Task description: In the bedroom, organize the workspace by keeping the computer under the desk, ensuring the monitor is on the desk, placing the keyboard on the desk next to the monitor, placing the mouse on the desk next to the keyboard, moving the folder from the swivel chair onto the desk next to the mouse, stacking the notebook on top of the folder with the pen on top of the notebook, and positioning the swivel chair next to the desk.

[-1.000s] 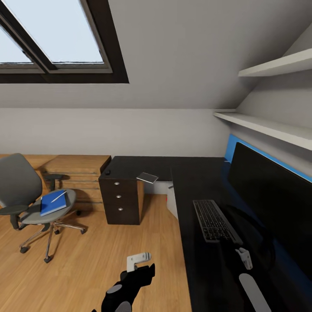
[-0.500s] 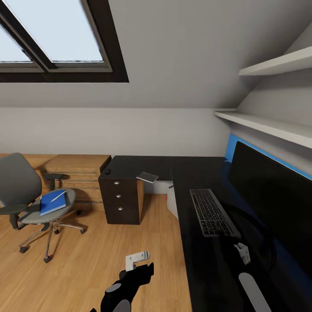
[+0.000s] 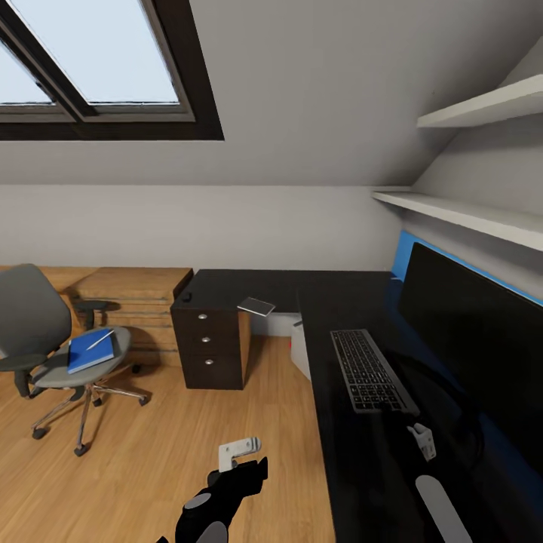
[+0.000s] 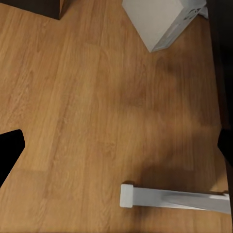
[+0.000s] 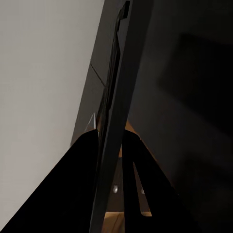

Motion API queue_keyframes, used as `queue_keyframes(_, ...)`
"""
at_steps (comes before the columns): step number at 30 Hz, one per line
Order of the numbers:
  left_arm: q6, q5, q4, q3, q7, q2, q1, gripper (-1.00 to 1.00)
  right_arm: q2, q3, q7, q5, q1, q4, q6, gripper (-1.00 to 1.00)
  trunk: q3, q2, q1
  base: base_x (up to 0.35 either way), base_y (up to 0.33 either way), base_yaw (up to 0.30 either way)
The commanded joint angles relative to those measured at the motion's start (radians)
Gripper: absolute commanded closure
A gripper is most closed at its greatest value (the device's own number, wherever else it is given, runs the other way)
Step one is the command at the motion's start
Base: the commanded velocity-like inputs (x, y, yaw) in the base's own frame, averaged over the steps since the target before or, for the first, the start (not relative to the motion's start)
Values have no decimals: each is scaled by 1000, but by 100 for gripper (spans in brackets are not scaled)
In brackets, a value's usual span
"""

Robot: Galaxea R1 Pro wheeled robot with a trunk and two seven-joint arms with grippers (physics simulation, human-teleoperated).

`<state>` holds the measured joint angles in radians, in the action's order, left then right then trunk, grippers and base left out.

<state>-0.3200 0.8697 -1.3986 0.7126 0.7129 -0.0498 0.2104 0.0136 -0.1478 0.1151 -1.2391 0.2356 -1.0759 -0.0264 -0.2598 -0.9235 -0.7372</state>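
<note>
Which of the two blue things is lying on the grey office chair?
The flat bright blue folder lies on the grey swivel chair's seat, a thin white pen across it. The other, a blue panel, runs along the wall behind the black monitor.

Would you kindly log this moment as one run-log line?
keyboard: held above desk, beside monitor | folder: on swivel chair, pen atop | right gripper: holding keyboard's end | left gripper: over floor
</note>
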Motion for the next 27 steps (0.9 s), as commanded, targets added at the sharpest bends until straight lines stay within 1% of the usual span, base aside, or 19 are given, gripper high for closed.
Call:
queue_keyframes(1, -2, 5, -2, 2, 8, -1, 1, -100, 0, -1, 6, -12, 1, 1, -3, 100, -5, -8, -4, 0, 0, 0)
queue_keyframes(6, -2, 5, -1, 1, 8, -1, 1, -100, 0, -1, 4, -11, 1, 3, -1, 100, -20, -43, -23, 0, 0, 0)
queue_keyframes(13, -2, 5, -2, 3, 8, -1, 1, -100, 2, -2, -16, -11, 1, 4, -1, 100, -42, -92, -50, 0, 0, 0)
queue_keyframes(27, -1, 6, 10, 5, 7, 2, 1, -100, 5, -2, -19, -10, 6, 5, -1, 100, -86, -190, -104, 0, 0, 0)
